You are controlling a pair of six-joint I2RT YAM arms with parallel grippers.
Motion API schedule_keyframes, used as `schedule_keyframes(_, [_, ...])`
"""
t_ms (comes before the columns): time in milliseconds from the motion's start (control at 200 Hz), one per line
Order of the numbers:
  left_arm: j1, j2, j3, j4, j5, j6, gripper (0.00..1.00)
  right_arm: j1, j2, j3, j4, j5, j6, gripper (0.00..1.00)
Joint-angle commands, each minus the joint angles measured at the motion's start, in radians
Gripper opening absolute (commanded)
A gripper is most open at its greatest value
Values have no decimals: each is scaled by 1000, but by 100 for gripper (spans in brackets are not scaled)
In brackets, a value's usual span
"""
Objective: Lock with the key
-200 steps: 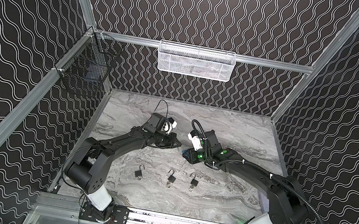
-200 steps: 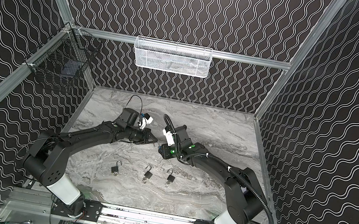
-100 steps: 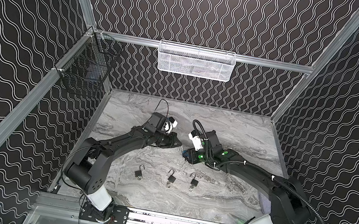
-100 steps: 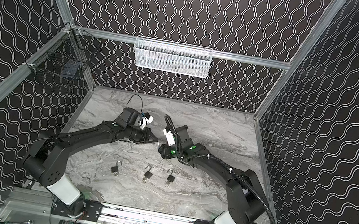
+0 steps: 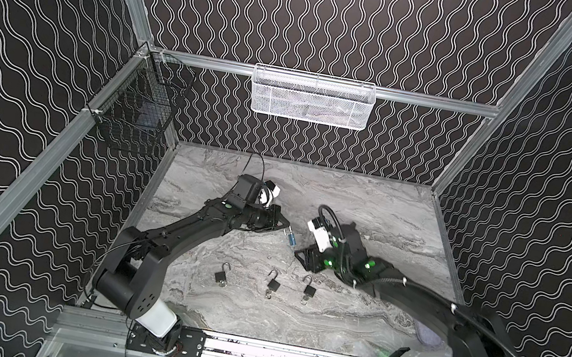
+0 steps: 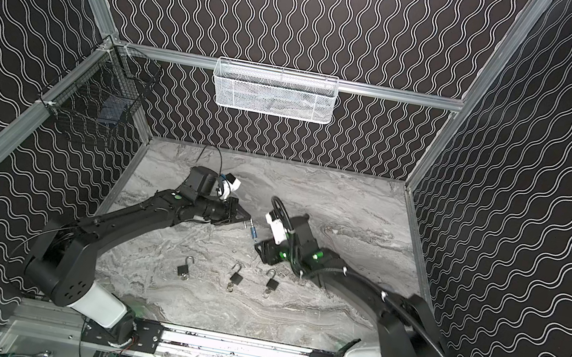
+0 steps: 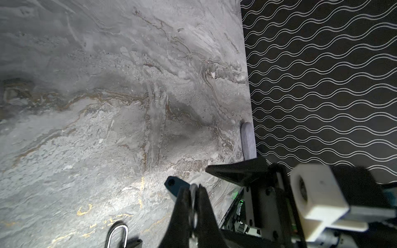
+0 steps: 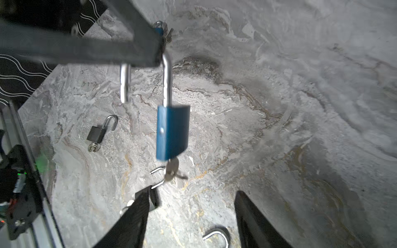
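Note:
A blue padlock (image 5: 291, 239) (image 6: 254, 234) hangs above the marble table in both top views. My left gripper (image 5: 285, 227) (image 7: 194, 188) is shut on its silver shackle (image 8: 167, 81). The shackle is open, and its free end (image 8: 125, 85) stands clear of the blue body (image 8: 173, 133) (image 7: 174, 186). A key (image 8: 171, 169) sticks out of the body's underside. My right gripper (image 5: 303, 259) (image 8: 193, 194) is open just short of the key, with nothing between its fingers (image 8: 141, 206).
Three black padlocks (image 5: 221, 276) (image 5: 273, 284) (image 5: 309, 291) with open shackles lie in a row nearer the front; one shows as (image 8: 97, 134). A white mesh basket (image 5: 310, 98) hangs on the back wall and a black wire basket (image 5: 137, 109) on the left wall.
My right gripper has opened and drawn back a little from the key. The left gripper still holds the blue padlock in the same place.

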Motion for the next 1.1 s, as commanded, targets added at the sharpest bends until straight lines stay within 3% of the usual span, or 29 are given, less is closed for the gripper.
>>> schedule_keyframes(0, [0, -6, 14, 27, -13, -82, 0, 25, -67, -142, 357, 126, -130, 64])
schedule_keyframes(160, [0, -6, 0, 56, -9, -146, 0, 85, -62, -246, 622, 284, -218, 64])
schedule_keyframes(591, [1, -27, -17, 81, 17, -182, 0, 119, 148, -230, 929, 333, -270, 60])
schedule_keyframes(1096, [2, -49, -30, 103, 24, -194, 0, 118, 250, -169, 950, 312, -250, 46])
